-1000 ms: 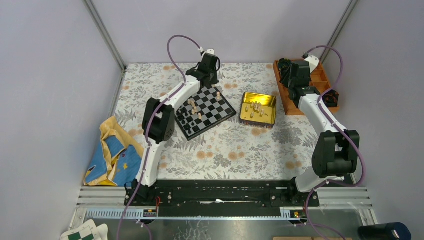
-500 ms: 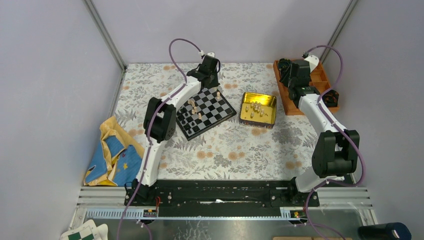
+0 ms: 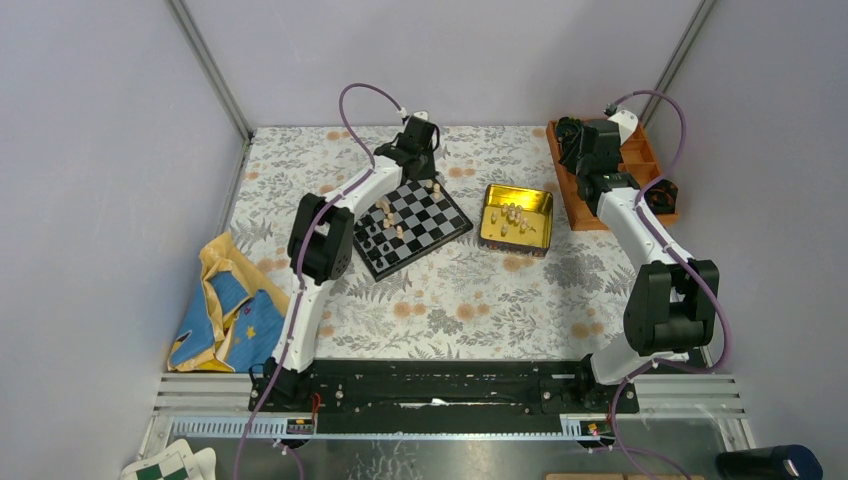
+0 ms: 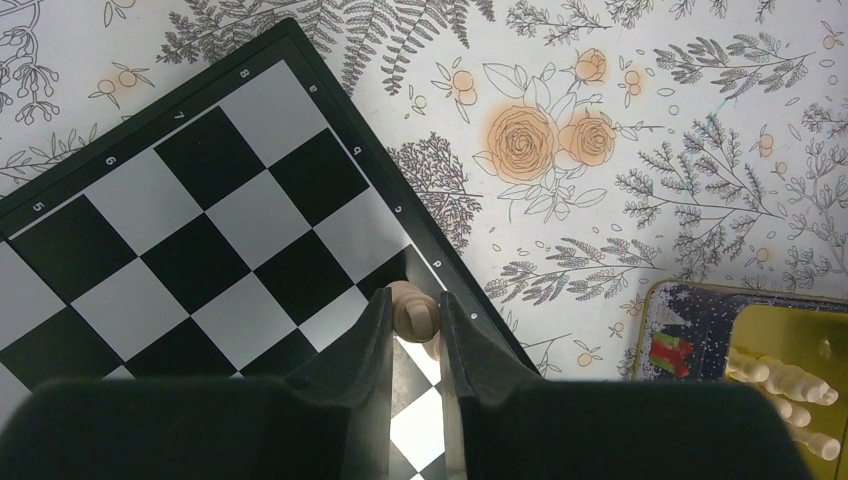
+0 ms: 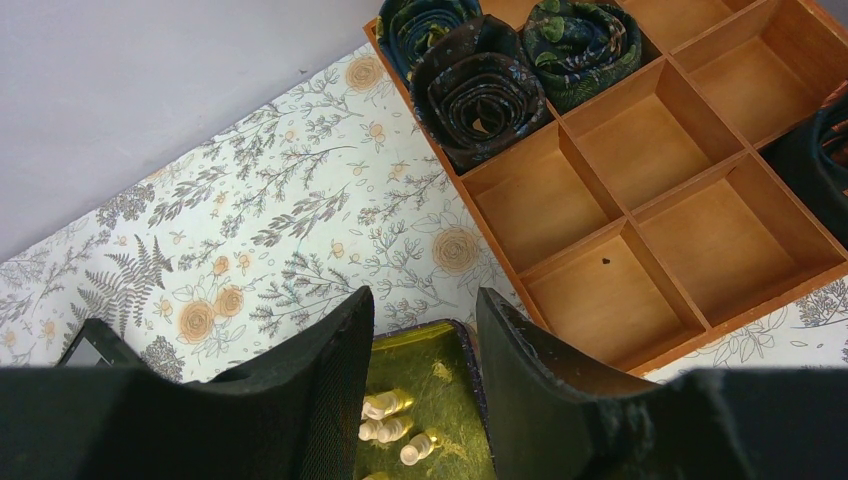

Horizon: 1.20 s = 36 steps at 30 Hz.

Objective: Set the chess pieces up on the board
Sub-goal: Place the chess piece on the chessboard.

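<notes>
left hand clenched on a tan chess piece at an edge square of the board (gold tin side). seat it upright mid-square before letting go. right hand released, empty, by the wooden tray.

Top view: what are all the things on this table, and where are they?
Board: one, black and grey, middle-left.
Chess pieces: several, tan and black, on the board.
Tin: one, gold, right of the board, tan pieces inside.
Tray: one, orange wood, far right corner.
Rolls: at least three, dark, in the tray.
Cloth: one, yellow and blue, left edge.
Left hand: black, gripping a tan piece at the board's edge.
Right hand: black, open, empty, above the tin.
</notes>
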Each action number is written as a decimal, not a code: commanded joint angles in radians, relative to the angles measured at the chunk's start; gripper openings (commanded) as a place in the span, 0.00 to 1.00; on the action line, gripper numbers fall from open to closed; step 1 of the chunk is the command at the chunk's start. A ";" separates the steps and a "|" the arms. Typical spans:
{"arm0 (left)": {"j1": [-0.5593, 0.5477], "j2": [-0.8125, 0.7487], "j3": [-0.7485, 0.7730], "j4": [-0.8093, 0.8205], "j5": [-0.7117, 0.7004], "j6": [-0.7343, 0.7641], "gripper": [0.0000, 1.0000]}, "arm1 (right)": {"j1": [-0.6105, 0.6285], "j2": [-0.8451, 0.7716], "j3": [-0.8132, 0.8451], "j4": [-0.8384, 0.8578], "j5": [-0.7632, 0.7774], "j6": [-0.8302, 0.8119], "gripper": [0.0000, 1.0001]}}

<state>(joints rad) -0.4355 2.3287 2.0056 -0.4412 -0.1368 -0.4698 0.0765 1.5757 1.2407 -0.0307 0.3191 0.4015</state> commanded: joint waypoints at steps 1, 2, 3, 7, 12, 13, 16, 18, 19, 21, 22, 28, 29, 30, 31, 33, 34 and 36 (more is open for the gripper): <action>0.009 -0.003 -0.016 0.069 0.014 -0.009 0.00 | 0.000 -0.017 0.011 0.051 -0.015 0.005 0.49; 0.009 -0.004 -0.021 0.071 0.014 -0.009 0.00 | 0.000 -0.016 0.011 0.051 -0.015 0.005 0.49; 0.009 -0.003 -0.024 0.074 0.015 -0.009 0.00 | 0.000 -0.016 0.010 0.051 -0.015 0.005 0.49; 0.009 0.003 -0.031 0.075 0.020 -0.009 0.00 | -0.001 -0.014 0.007 0.051 -0.018 0.009 0.49; 0.009 0.003 -0.046 0.086 0.020 -0.009 0.00 | 0.000 -0.016 0.001 0.053 -0.020 0.014 0.49; 0.009 0.004 -0.047 0.088 0.021 -0.009 0.00 | 0.000 -0.016 0.000 0.051 -0.020 0.014 0.49; 0.009 0.007 -0.047 0.092 0.021 -0.009 0.01 | 0.000 -0.017 0.000 0.051 -0.019 0.013 0.49; 0.009 0.010 -0.049 0.095 0.024 -0.009 0.01 | 0.000 -0.017 0.000 0.052 -0.018 0.013 0.49; 0.010 0.013 -0.047 0.096 0.026 -0.010 0.01 | -0.001 -0.017 0.000 0.051 -0.018 0.012 0.49; 0.009 0.016 -0.047 0.099 0.029 -0.010 0.02 | -0.001 -0.017 0.000 0.051 -0.017 0.012 0.49; 0.009 0.015 -0.047 0.100 0.029 -0.010 0.02 | -0.001 -0.017 0.000 0.050 -0.017 0.011 0.49; 0.008 0.021 -0.050 0.102 0.036 -0.007 0.04 | 0.000 -0.016 -0.001 0.050 -0.018 0.016 0.49; 0.009 0.021 -0.051 0.102 0.034 -0.007 0.05 | 0.000 -0.016 0.000 0.050 -0.019 0.016 0.49; 0.009 0.022 -0.052 0.102 0.034 -0.006 0.05 | 0.000 -0.016 0.000 0.051 -0.019 0.017 0.49; 0.008 0.024 -0.054 0.102 0.035 -0.004 0.06 | 0.000 -0.016 0.001 0.051 -0.020 0.017 0.49; 0.009 0.028 -0.057 0.102 0.035 -0.003 0.08 | -0.001 -0.014 0.003 0.050 -0.020 0.018 0.49; 0.008 0.029 -0.058 0.101 0.036 -0.003 0.09 | 0.000 -0.013 0.004 0.048 -0.020 0.018 0.49; 0.009 0.031 -0.061 0.102 0.035 -0.001 0.11 | 0.000 -0.013 0.006 0.049 -0.021 0.017 0.49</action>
<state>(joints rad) -0.4355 2.3318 1.9591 -0.3935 -0.1112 -0.4713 0.0765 1.5757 1.2385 -0.0303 0.2970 0.4095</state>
